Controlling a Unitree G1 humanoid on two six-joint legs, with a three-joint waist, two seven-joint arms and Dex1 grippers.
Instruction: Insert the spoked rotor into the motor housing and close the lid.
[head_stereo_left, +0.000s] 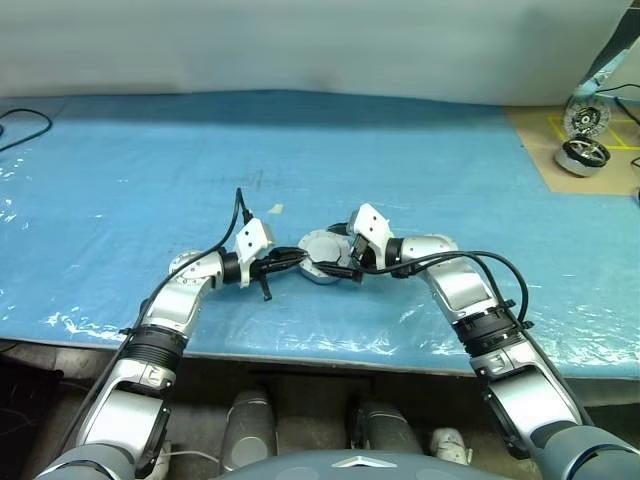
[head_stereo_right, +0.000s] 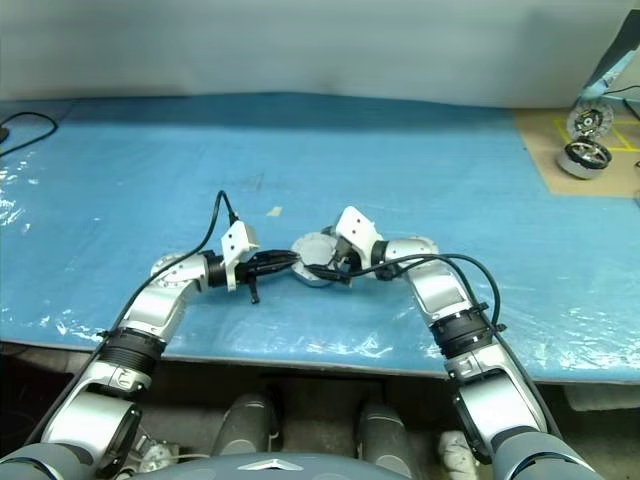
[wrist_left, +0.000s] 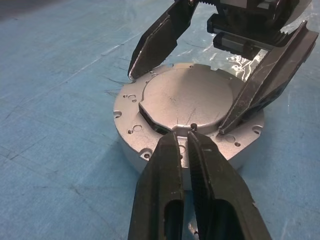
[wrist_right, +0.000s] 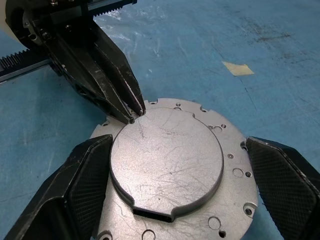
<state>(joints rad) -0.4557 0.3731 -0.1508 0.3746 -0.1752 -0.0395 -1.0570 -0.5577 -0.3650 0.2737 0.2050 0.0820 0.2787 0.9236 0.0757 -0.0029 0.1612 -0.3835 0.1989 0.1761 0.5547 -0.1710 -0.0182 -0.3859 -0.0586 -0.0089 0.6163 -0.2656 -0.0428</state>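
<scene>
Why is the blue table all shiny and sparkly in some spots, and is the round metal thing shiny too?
In the left eye view, the light makes white glints on the wrinkled blue table cover along its near edge. In the left wrist view, a bright glare patch sparkles behind the motor housing. In the right wrist view, the lid looks dull and scratched, not mirror-shiny.

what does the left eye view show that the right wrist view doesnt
Left eye view alone: both arms meeting at mid-table, two silver motors at far right, a black cable at far left.

Right wrist view alone: the lid close up, seated flat on the housing, with a scratched face, a notch at its edge and small rim holes.

Both: the shut left gripper tipped onto the lid's edge, the right gripper spread on either side, and a tape scrap.
</scene>
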